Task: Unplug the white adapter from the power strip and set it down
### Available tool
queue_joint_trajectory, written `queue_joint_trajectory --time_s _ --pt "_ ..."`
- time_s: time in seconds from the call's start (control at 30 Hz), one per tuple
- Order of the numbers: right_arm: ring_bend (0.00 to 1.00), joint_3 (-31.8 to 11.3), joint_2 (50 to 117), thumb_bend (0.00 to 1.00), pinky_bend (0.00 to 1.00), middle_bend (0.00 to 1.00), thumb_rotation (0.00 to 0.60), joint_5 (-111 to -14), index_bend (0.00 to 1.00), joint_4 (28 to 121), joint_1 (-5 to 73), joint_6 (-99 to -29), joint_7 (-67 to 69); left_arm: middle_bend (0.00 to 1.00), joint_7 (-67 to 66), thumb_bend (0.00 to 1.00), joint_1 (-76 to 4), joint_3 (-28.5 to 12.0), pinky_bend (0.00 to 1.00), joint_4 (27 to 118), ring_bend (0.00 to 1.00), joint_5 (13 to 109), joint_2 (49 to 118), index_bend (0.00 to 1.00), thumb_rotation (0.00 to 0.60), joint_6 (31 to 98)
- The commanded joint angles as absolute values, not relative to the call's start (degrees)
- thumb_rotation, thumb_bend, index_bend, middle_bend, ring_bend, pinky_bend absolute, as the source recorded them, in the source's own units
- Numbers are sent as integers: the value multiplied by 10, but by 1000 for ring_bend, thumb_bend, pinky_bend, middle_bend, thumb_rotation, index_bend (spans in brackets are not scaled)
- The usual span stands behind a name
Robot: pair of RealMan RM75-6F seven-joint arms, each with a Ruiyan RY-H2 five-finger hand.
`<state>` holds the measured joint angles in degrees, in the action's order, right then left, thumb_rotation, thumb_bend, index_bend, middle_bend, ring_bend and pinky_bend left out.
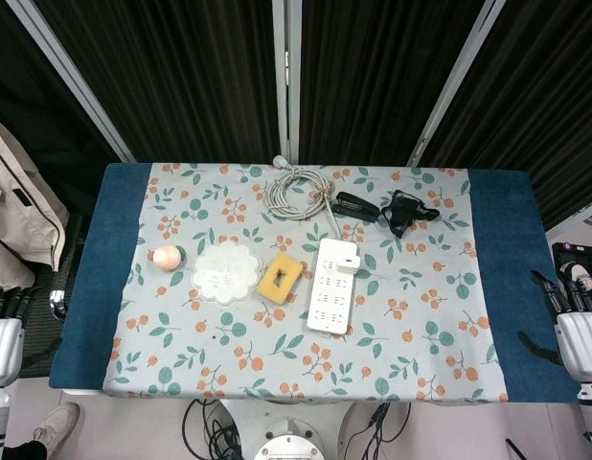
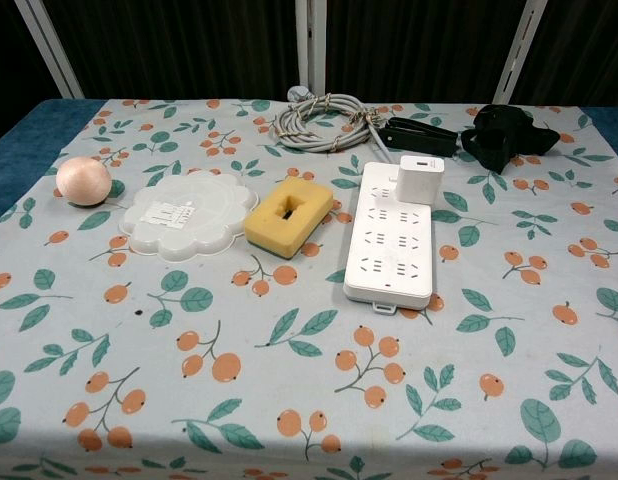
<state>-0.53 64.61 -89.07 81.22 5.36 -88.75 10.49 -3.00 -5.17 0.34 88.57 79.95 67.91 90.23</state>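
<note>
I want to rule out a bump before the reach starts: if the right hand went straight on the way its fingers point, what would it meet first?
The right hand points up along the table's blue right edge; that line looks free, though depth is unclear.

White adapter (image 2: 420, 177), yellow sponge (image 2: 289, 216).

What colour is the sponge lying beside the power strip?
The sponge is yellow, with a darker orange-brown underside; the chest view shows it best.

left hand (image 1: 4, 347): cut by frame edge | right hand (image 1: 576, 331): partly cropped, finger pose unclear
</note>
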Motion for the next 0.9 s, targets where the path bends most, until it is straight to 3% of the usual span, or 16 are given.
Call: queue_joint_trajectory --time_s 0.03,0.47,0.9 --pt "32 -8 646 124 155 173 600 -890 0 816 60 -874 98 181 -37 141 -52 -1 98 890 120 796 679 176 600 893" --pt "36 -16 628 124 155 185 600 -918 0 841 93 -839 86 181 -68 141 -76 -8 98 913 120 852 681 179 600 871" --pt "53 -81 587 156 185 190 600 -927 0 940 299 -591 -73 190 -62 141 -294 -24 109 938 120 1041 737 205 600 666"
